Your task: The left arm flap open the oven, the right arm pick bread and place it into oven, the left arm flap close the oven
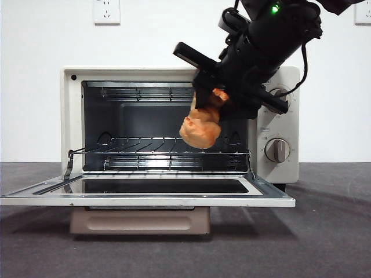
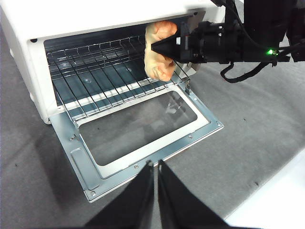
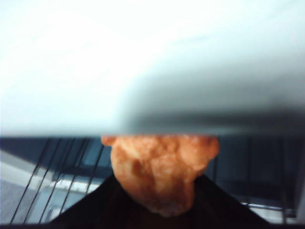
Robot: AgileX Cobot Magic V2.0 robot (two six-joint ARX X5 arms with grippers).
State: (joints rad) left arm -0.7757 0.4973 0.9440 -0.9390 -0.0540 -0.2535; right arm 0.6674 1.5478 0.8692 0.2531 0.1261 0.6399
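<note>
One bread [image 1: 200, 131], golden-orange and lumpy, pinched in the right tool [image 1: 215, 99], tilted at the oven's mouth with its lower end on the wire rack [image 1: 156, 152]. One cream-white oven [image 1: 71, 116] on the grey counter [image 1: 330, 231], door [image 1: 145, 194] dropped flat, two beige knobs [image 1: 277, 150] at its side. Left tool [image 2: 156, 167] pressed closed on nothing, hovering off the door's front edge

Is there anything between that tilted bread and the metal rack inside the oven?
No. In the front view the bread, held by the right gripper, rests its lower end on the wire rack, with nothing between them.
</note>
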